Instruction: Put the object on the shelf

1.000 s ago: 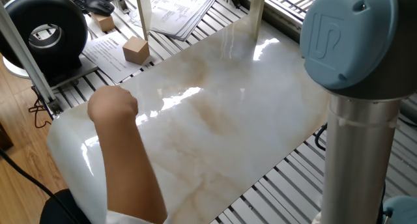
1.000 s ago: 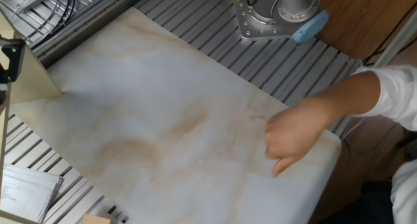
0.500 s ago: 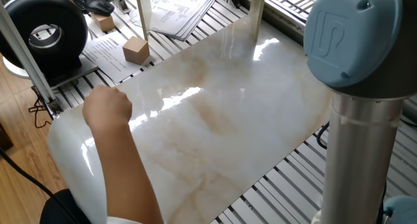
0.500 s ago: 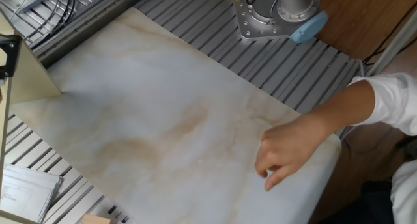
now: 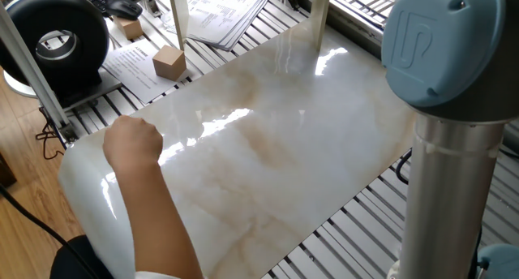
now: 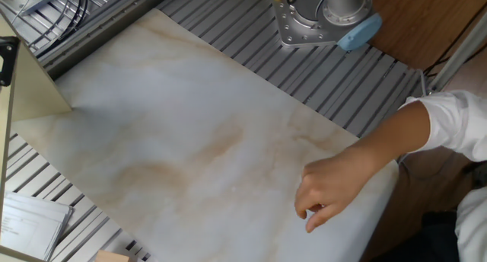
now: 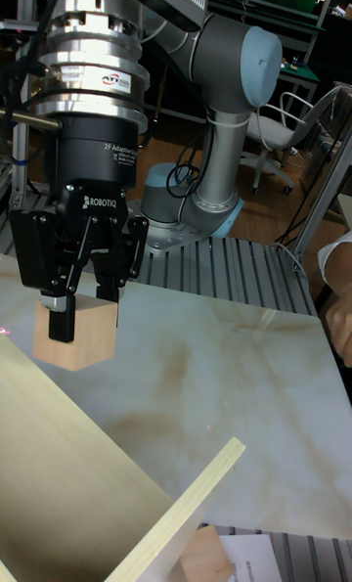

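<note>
In the tall fixed view, the object (image 7: 82, 349), a small light-brown wooden cube, hangs well above the marble tabletop (image 7: 225, 386). My gripper (image 7: 83, 323) is shut on it, its black fingers (image 7: 61, 326) clamping two opposite faces. The shelf (image 7: 68, 484) is pale wood boards rising right below and in front of the cube. In one fixed view only my arm's blue joint cap (image 5: 442, 44) shows. In the other only my arm's base (image 6: 319, 18) and a bit of my gripper show. The cube is out of both.
A person's hand (image 5: 132, 141) rests on the marble slab near its edge, the same hand (image 6: 327, 192) in the other view. A larger tan block (image 5: 169, 62) and a small tan block (image 5: 127, 27) lie beyond the slab, near papers (image 5: 219, 7) and a black fan (image 5: 57, 40).
The person's hand has slid a little along the slab toward its edge. The arm's joint barely shifted. No earlier tall view shows the gripper.
</note>
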Motion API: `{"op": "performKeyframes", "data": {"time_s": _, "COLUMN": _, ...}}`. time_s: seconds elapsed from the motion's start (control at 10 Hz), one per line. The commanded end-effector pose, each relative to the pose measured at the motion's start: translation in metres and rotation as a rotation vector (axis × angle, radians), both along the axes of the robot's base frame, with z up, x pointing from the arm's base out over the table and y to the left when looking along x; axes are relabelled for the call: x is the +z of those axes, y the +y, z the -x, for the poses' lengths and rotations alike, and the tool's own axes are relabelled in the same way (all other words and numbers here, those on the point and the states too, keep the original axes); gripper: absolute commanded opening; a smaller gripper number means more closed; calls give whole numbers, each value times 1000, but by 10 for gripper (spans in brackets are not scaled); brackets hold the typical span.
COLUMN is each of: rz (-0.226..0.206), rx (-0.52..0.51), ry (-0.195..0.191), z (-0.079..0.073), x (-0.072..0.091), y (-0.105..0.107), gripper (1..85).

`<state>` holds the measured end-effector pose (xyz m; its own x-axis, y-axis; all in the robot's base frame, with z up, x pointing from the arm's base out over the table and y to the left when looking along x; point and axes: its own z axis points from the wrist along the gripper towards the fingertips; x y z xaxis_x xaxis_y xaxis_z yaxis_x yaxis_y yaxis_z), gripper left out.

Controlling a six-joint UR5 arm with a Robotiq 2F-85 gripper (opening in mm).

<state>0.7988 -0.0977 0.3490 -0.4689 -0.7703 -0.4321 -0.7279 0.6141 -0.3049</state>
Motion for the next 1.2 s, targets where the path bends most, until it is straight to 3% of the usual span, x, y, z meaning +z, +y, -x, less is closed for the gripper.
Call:
{"op": "performKeyframes", "data": {"time_s": 0.0, "rz": -9, "rx": 16, "ry": -4, "z": 2, "x": 2, "y": -1, "gripper": 13}}
{"op": "performKeyframes", "data": {"time_s": 0.1, "rz": -19, "rx": 6, "ry": 9, "z": 5, "x": 1, "y": -1, "gripper": 13}}
{"op": "performKeyframes", "data": {"time_s": 0.2, "rz": -64, "rx": -28, "ry": 41, "z": 11, "x": -1, "y": 5, "gripper": 13}}
{"op": "performKeyframes", "data": {"time_s": 0.3, "rz": -60, "rx": -34, "ry": 46, "z": 11, "x": -1, "y": 3, "gripper": 13}}
{"op": "performKeyframes", "data": {"time_s": 0.8, "rz": -32, "rx": 12, "ry": -44, "z": -6, "x": 9, "y": 2, "gripper": 13}}
{"op": "performKeyframes", "data": {"time_s": 0.9, "rz": -19, "rx": 19, "ry": -51, "z": -7, "x": 9, "y": 1, "gripper": 13}}
{"op": "performKeyframes", "data": {"time_s": 1.1, "rz": -18, "rx": 18, "ry": -14, "z": 1, "x": 5, "y": 0, "gripper": 13}}
